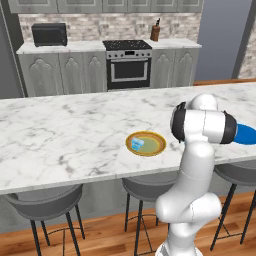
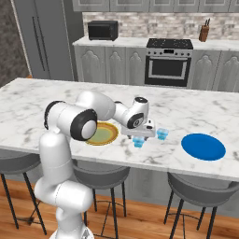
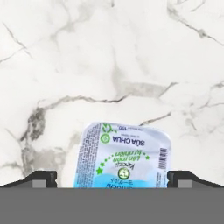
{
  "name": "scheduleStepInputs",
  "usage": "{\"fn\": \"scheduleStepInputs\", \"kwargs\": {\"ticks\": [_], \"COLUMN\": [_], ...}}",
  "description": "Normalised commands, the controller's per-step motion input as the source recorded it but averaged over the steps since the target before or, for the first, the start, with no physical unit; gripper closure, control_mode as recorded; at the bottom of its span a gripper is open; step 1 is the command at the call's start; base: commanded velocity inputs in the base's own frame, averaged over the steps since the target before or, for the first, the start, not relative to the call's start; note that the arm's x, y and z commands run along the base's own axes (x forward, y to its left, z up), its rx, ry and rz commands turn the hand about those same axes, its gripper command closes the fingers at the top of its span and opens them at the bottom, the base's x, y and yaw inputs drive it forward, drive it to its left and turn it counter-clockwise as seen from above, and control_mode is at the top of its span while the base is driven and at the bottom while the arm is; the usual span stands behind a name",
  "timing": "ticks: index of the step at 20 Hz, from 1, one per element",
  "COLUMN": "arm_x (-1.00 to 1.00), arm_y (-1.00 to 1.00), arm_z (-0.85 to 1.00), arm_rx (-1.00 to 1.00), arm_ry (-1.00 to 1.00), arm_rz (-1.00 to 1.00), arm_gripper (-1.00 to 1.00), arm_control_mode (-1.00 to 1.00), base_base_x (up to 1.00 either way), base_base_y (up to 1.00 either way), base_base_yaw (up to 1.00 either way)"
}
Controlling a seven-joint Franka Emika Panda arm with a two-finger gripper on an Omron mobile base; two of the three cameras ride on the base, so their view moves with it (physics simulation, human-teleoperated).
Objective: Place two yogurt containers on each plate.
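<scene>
Right now my gripper (image 2: 138,138) hangs with its jaws spread wide and gripping nothing, directly over one yogurt container (image 3: 123,154) lying between my fingertips (image 3: 40,178) on the marble counter (image 3: 109,57), seemingly untouched, with another yogurt container (image 2: 162,134) just beside me.

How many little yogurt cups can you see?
3: one yogurt cup on the yellow plate, one under the open gripper, one beside it toward the blue plate. The arm may hide others.
</scene>
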Motion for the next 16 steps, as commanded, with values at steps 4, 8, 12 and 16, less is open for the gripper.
{"fn": "scheduleStepInputs", "kwargs": {"ticks": [4, 8, 12, 16], "arm_x": [0.04, 0.01, 0.02, 0.04], "arm_y": [-0.08, -0.06, -0.01, 0.0], "arm_z": [-0.02, -0.11, -0.2, -0.18], "arm_rx": [0.0, 0.0, -0.03, 0.0], "arm_ry": [0.0, 0.0, 0.01, 0.0], "arm_rz": [0.0, -0.01, 0.0, 0.0], "arm_gripper": [-1.0, -1.0, -1.0, -1.0], "arm_control_mode": [-1.0, -1.0, -1.0, -1.0], "base_base_x": [0.0, 0.0, 0.0, 0.0], "base_base_y": [0.0, 0.0, 0.0, 0.0], "base_base_yaw": [0.0, 0.0, 0.0, 0.0]}}
